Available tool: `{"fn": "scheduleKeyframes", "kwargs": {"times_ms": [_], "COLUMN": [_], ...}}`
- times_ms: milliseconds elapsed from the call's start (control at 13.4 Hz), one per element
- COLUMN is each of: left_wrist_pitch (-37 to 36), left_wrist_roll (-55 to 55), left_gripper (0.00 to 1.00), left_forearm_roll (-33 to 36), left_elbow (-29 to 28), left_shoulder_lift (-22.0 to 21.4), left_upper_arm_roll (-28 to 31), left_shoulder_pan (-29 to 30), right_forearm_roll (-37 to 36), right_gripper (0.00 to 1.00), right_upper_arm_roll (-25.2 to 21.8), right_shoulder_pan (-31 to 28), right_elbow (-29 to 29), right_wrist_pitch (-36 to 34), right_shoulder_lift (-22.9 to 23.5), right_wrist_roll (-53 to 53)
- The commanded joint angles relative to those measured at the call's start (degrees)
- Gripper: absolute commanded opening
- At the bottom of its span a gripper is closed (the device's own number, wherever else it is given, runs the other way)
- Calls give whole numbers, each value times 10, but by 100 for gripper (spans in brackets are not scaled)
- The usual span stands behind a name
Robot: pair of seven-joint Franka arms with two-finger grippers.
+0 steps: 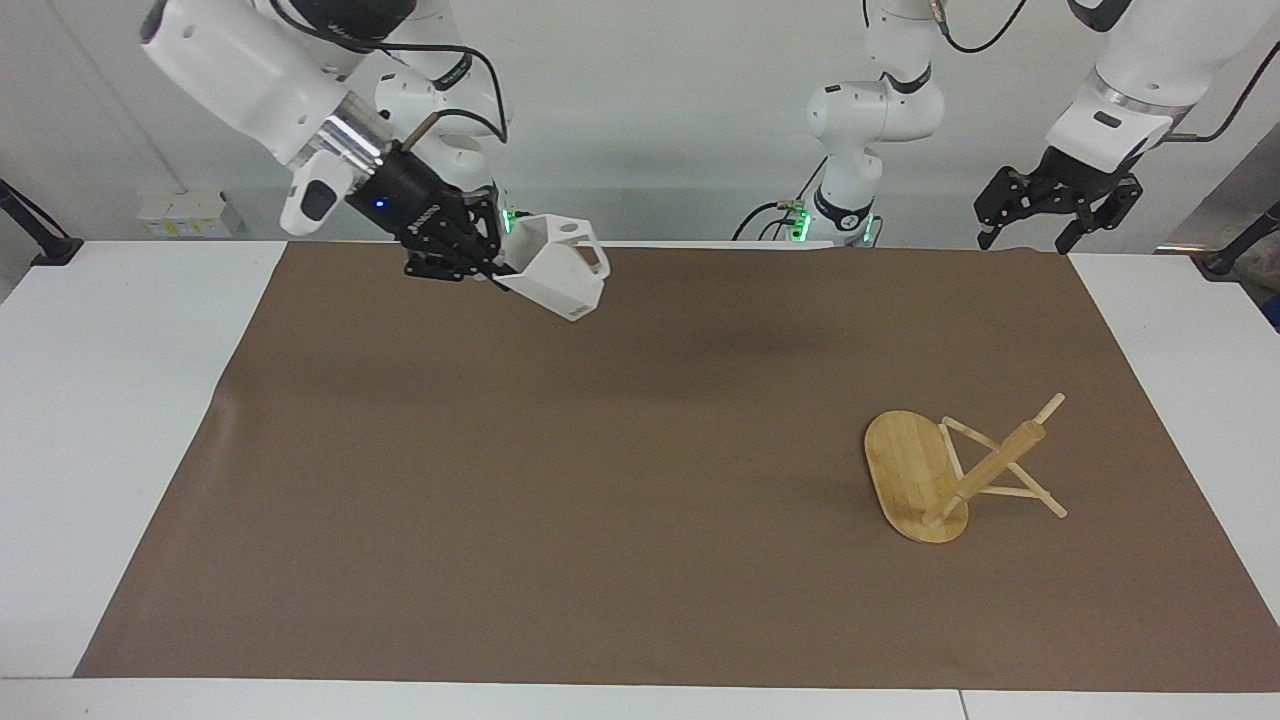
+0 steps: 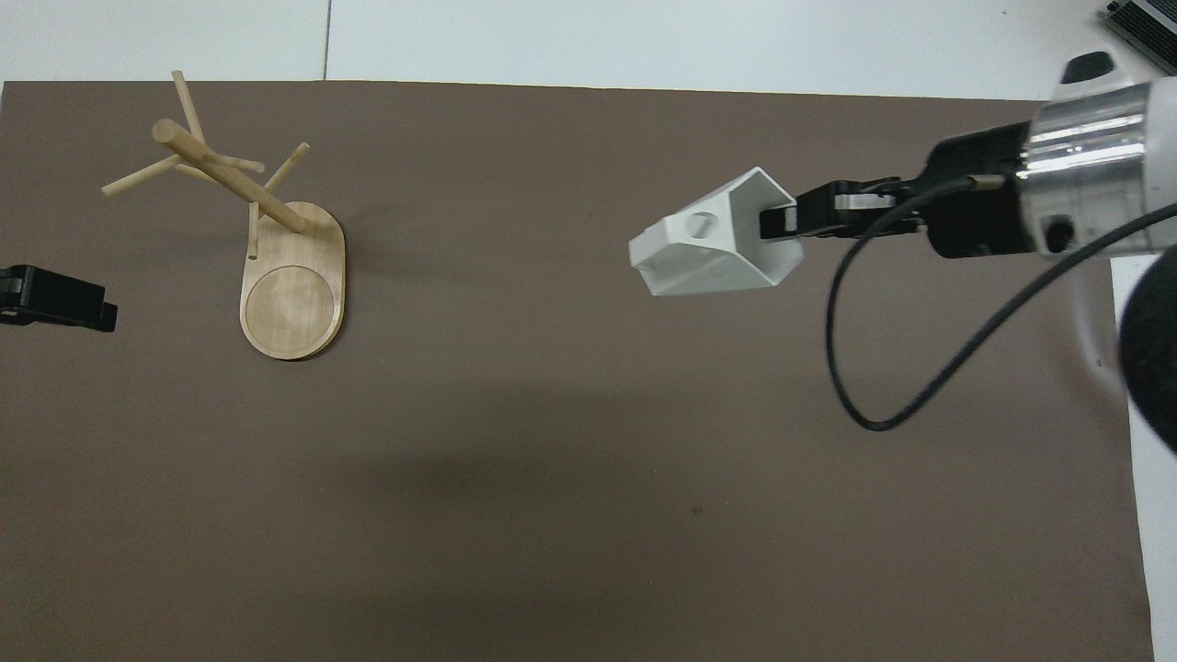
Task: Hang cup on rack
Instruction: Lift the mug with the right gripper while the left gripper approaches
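The white faceted cup [image 1: 560,268] [image 2: 708,250] hangs tilted in the air over the brown mat, its pierced handle turned upward. My right gripper [image 1: 503,262] [image 2: 780,221] is shut on the cup's rim wall. The bamboo rack [image 1: 925,480] [image 2: 292,287] stands on its oval base on the mat toward the left arm's end, its post and thin pegs bare. My left gripper [image 1: 1027,238] [image 2: 57,308] waits open, raised over the mat's edge at that same end, holding nothing.
A brown mat [image 1: 620,480] [image 2: 552,478] covers most of the white table [image 1: 110,420]. A black cable [image 2: 883,368] loops down from the right wrist. Both arm bases stand along the robots' edge of the table.
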Motion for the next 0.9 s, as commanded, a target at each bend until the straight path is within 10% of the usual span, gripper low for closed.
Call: {"fn": "scheduleKeyframes", "kwargs": {"times_ms": [0, 822], "left_wrist_pitch": [16, 73], "left_wrist_roll": [-52, -545], "left_gripper": [100, 100], "left_forearm_roll": [-56, -175], "left_elbow": [-13, -13], "left_shoulder_lift": [-8, 16], "left_upper_arm_roll": [-5, -13], "left_shoulder_pan": [30, 19], "right_forearm_roll": [56, 123], "right_gripper": [0, 0], "right_upper_arm_roll": [3, 3], "right_shoulder_pan": [57, 192], "right_elbow": [-3, -1], "right_wrist_pitch": [99, 284], "right_shoulder_lift": [22, 81], "right_wrist_roll": [112, 150]}}
